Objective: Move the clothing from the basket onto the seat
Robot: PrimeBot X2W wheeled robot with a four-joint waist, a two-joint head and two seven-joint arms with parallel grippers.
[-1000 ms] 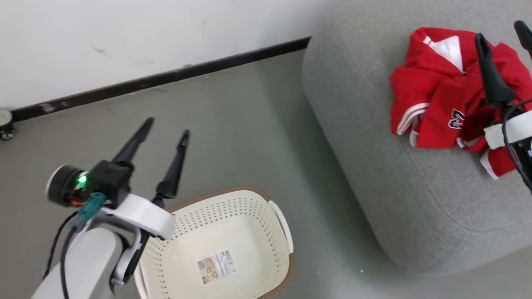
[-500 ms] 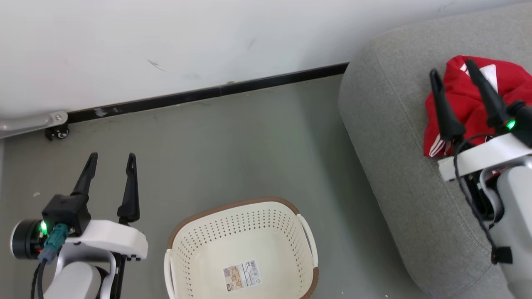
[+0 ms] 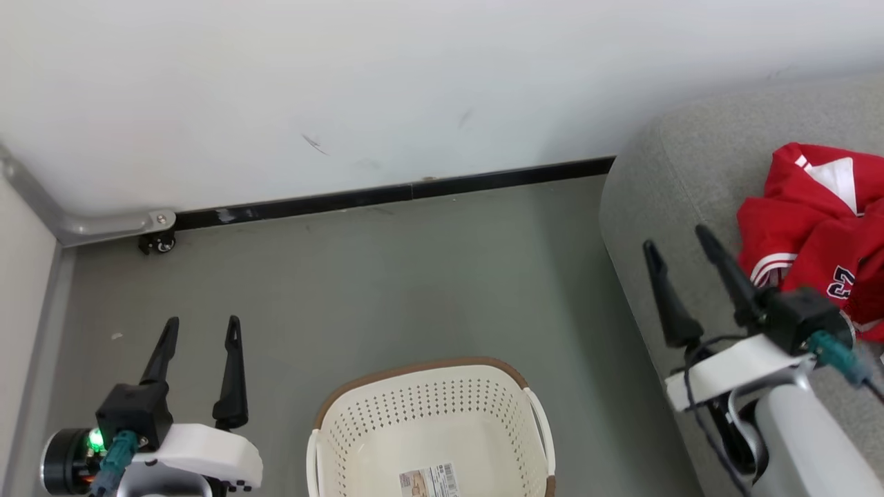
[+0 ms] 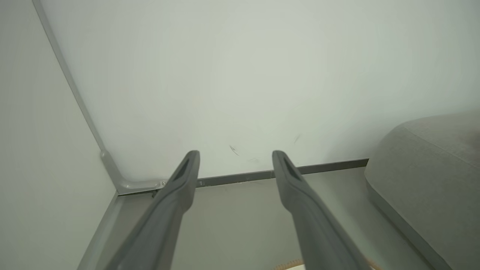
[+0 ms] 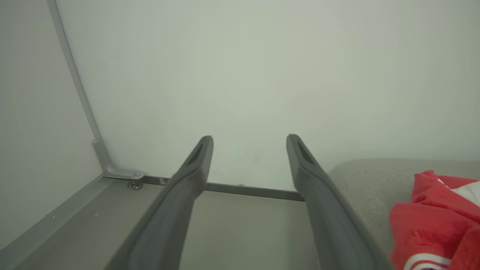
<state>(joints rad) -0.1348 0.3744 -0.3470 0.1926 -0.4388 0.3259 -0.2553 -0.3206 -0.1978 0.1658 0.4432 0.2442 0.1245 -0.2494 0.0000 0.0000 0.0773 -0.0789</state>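
The red clothing point(image 3: 815, 228) with white trim lies crumpled on the grey seat point(image 3: 663, 179) at the right; it also shows in the right wrist view as the clothing point(image 5: 423, 225) on the seat point(image 5: 367, 176). The cream basket point(image 3: 428, 421) with a brown rim stands on the floor at the bottom centre, holding nothing but a label. My right gripper point(image 3: 680, 238) is open over the seat's left edge, left of the clothing, holding nothing. My left gripper point(image 3: 202, 323) is open above the floor, left of the basket. Both wrist views show spread fingers, the left point(image 4: 235, 153) and the right point(image 5: 249, 138).
A white wall with a dark baseboard point(image 3: 387, 197) runs behind. A grey metal bracket with a small caster point(image 3: 155, 241) sits in the left corner. Grey-green floor point(image 3: 414, 276) lies between basket, wall and seat. The seat point(image 4: 427, 157) appears at the right of the left wrist view.
The head camera has swung, shifting the whole picture. My right gripper has drawn back off the clothing to the seat's left edge. My left gripper has moved off the basket to its left.
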